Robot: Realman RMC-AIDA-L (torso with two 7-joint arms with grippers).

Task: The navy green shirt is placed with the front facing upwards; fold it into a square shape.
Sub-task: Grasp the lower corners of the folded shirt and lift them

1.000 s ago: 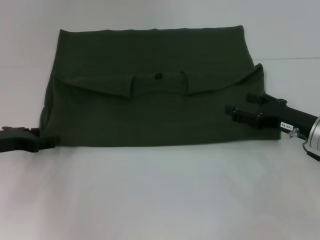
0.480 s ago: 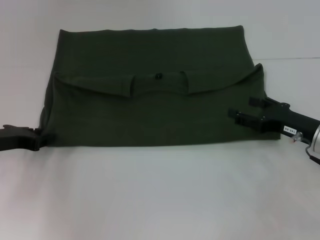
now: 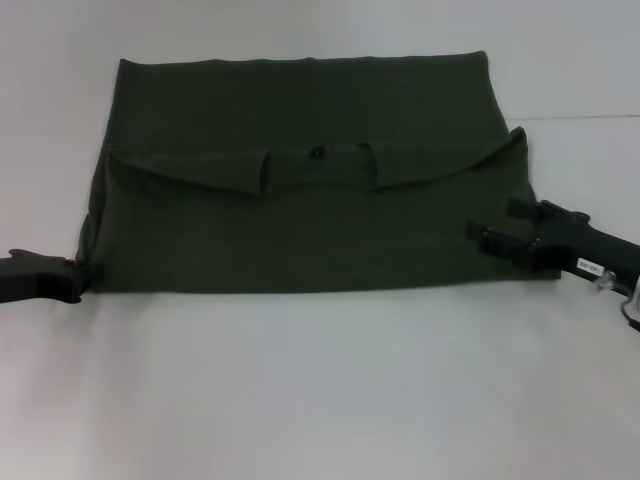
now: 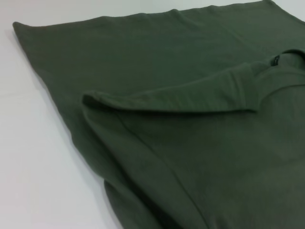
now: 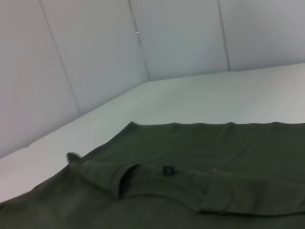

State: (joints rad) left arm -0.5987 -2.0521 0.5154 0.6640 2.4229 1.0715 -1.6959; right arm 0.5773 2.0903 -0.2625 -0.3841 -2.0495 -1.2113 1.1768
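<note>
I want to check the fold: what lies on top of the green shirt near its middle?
The shirt has its own upper part folded down over it: both sleeves and the collar with a small dark label. Any chest print is covered; only plain green cloth shows.

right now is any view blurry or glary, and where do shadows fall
Head view: soft, no glare, the navy green shirt very dark, faint shadow under its near edge. Left wrist view: folds fairly sharp, shadow under the flap. Right wrist view: hazy, near cloth blurred, wall evenly lit.

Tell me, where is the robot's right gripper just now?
In the head view the right gripper is at the right edge of the navy green shirt, low over the cloth near its front right corner.
</note>
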